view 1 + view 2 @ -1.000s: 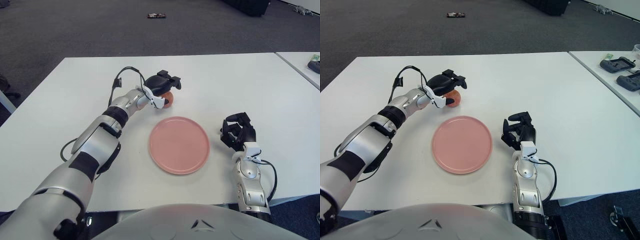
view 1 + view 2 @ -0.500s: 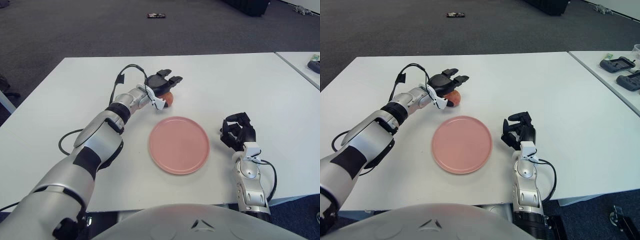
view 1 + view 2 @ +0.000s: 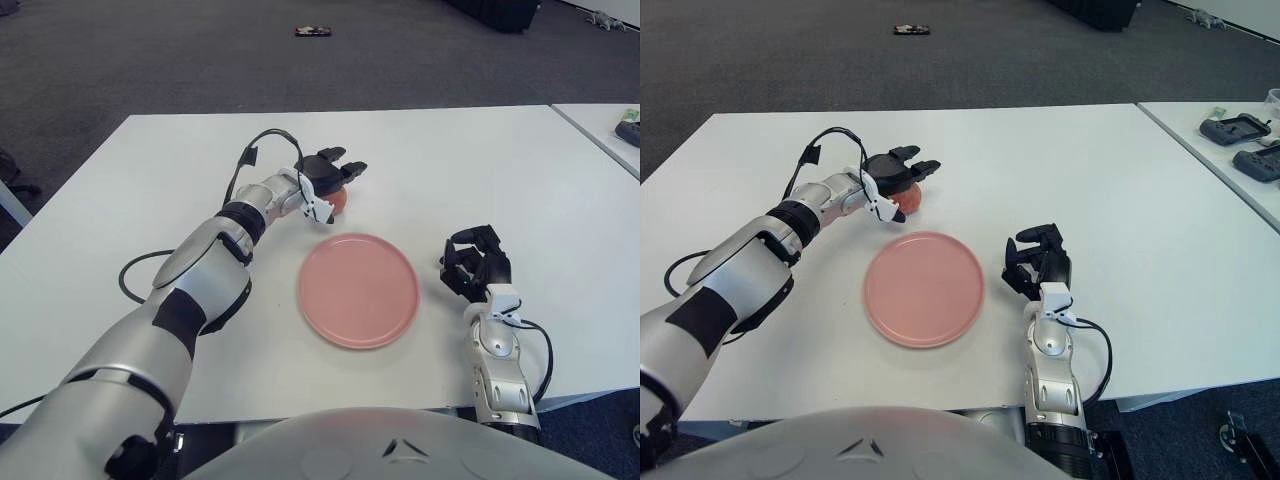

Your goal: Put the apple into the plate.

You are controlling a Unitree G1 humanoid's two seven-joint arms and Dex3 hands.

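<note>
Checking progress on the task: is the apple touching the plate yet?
Apart. The right eye view shows a strip of white table between the apple and the plate; the left hand is over the apple.

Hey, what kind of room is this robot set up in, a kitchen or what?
Probably an office or lab, not a kitchen: plain white tables stand on dark grey carpet, and handheld controllers lie on the neighbouring table.
</note>
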